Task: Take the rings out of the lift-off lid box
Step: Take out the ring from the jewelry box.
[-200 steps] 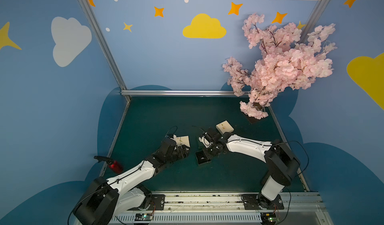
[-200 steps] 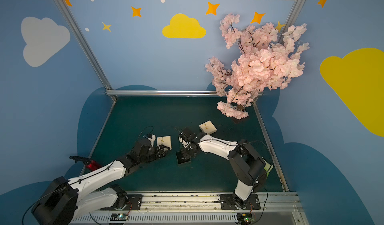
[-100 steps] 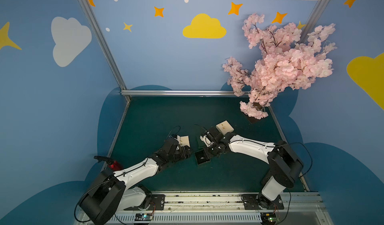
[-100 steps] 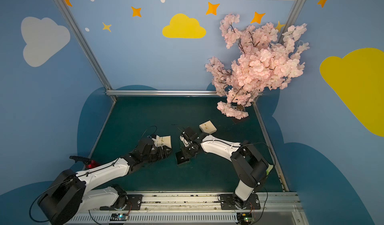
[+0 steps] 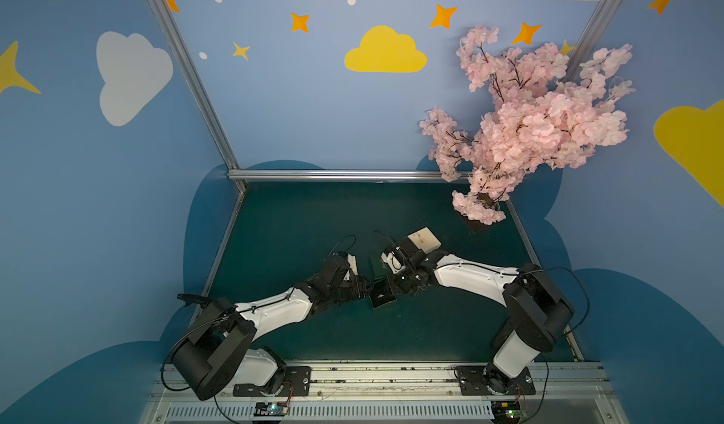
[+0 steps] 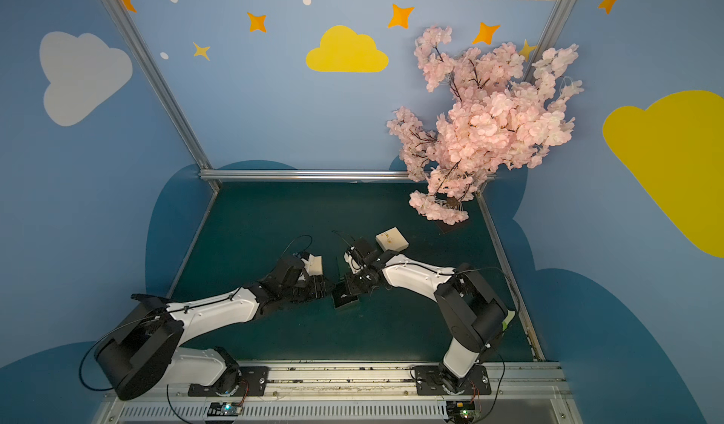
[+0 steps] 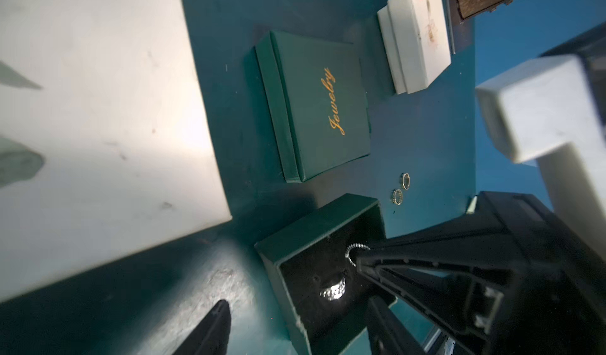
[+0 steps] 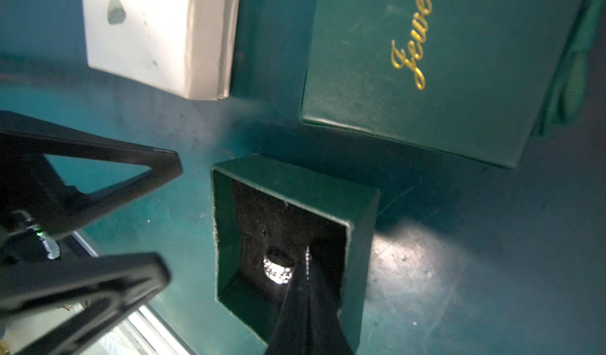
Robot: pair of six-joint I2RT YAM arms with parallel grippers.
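- right claw [image 8: 306,281] is clamped shut on a thin ring [image 7: 353,251], tip down inside the open box [image 5: 382,296], lower centre of frame in both top views
- wide sparkly ring [image 8: 278,268] lies on the box floor just beside that tip. I'd lift straight up, slowly, with no sideways drag, or it gets knocked or the hoop snags the wall
- left claw [image 8: 170,218] has jaws apart and is empty, beside the box and not touching it. I'd brace the box wall with it first, since the box looks light and could ride up
- two loose rings [image 7: 406,181] lie on the desk [image 5: 313,226] near the box. I'd drop this one beside them
- lid [image 7: 314,107] is off, flat on the desk, clear of the lift path
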